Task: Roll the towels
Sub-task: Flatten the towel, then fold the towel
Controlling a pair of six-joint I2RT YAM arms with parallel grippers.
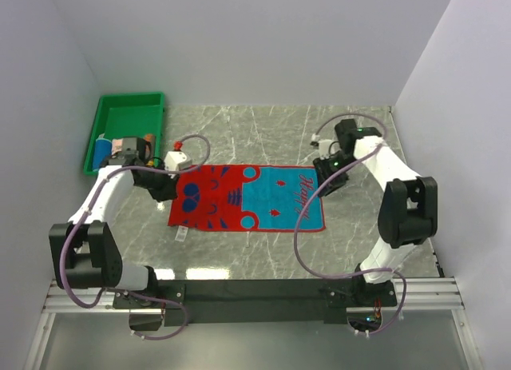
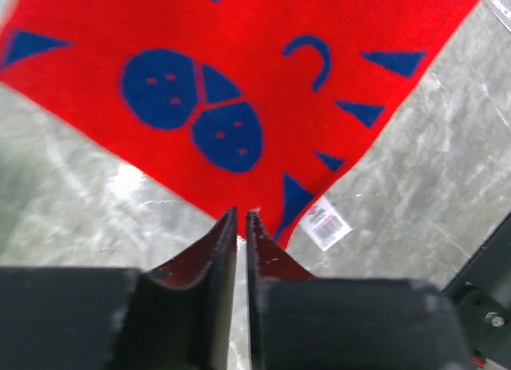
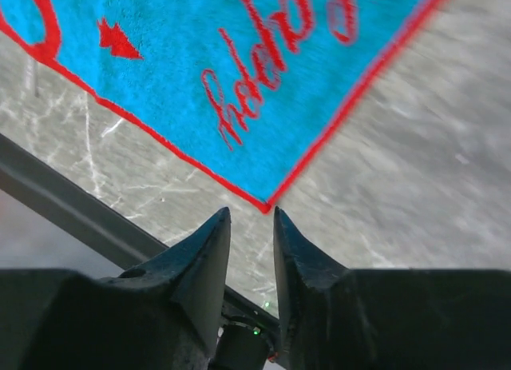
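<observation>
Red-and-blue towel [image 1: 247, 198] is lying spread flat on the marble table [image 1: 263, 258]. Its left half is showing red with dark blue cat-face shapes, and its right half bright blue with red script. A white label [image 2: 323, 224] is sticking out at its near left corner. We are seeing the left gripper [image 2: 242, 214] hovering at the towel's left edge, fingers barely parted and gripping nothing. The right gripper [image 3: 251, 212] is hanging over the towel's right edge, jaws apart and empty. A green tray [image 1: 128, 106] is sitting at the far left, and bare tabletop is lying around the towel on every side.
</observation>
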